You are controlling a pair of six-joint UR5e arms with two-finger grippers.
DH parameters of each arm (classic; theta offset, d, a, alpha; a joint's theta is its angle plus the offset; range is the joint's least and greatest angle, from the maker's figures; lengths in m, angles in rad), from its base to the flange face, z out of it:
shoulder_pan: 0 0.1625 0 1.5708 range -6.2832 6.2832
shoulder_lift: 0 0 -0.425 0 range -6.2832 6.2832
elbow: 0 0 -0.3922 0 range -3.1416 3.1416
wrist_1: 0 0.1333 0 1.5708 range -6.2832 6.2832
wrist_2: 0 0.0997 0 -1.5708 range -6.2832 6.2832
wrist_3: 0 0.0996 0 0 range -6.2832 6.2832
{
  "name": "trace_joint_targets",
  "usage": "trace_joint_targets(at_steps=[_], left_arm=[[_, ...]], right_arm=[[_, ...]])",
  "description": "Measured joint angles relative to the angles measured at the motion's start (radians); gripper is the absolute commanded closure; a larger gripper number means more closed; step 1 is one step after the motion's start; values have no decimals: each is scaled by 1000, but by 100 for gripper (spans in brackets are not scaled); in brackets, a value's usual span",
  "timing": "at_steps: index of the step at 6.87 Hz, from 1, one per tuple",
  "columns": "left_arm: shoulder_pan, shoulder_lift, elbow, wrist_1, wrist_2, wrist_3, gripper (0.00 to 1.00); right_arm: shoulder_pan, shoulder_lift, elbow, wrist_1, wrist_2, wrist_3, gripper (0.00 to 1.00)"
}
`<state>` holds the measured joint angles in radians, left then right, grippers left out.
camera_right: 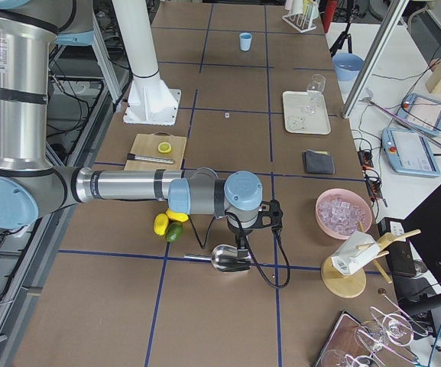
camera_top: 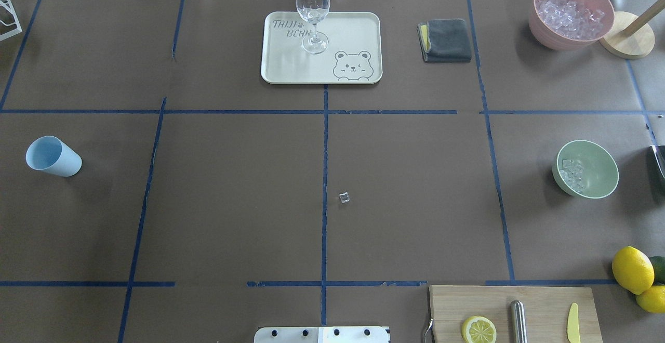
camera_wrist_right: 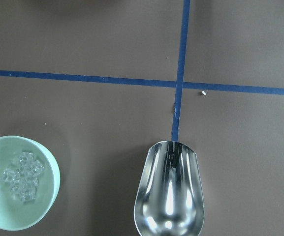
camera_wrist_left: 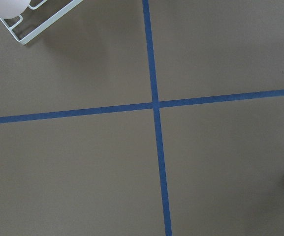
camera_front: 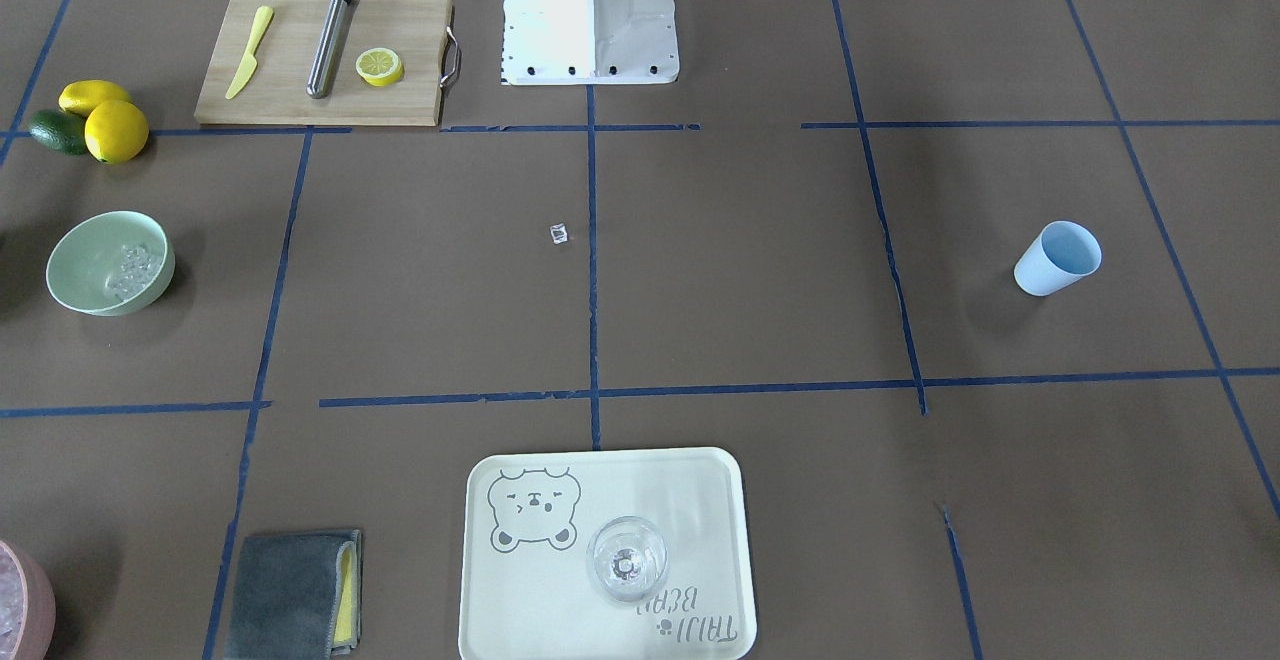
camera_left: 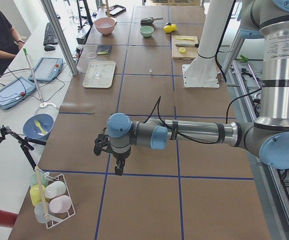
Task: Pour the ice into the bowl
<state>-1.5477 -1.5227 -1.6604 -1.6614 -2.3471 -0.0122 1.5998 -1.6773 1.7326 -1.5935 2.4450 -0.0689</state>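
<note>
The mint-green bowl sits near the table's right edge in the overhead view, with a cluster of ice inside it. A wide stretch of brown table separates it from the light blue cup near the left edge. One stray cube lies there beside the centre tape line. Only the side views show the arms: the left gripper hangs well above the table, the right gripper above a metal scoop. The wrist view shows the scoop near the bowl, not touching. Whether either gripper is released or clenched cannot be told.

In the left side view, the left arm stretches level from the right edge to centre-left, and the left gripper points down. In the right side view, the right arm stretches level from the left edge to centre, and the right gripper points down. How wide either gripper stands cannot be judged.
</note>
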Motion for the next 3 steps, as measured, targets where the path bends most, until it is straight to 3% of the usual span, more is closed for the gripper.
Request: trace_joint_targets(at_steps=[3], left_arm=[[1,0,-1,1,0,0,0]], right_arm=[[0,-6,-1,2,-5,-6,0]])
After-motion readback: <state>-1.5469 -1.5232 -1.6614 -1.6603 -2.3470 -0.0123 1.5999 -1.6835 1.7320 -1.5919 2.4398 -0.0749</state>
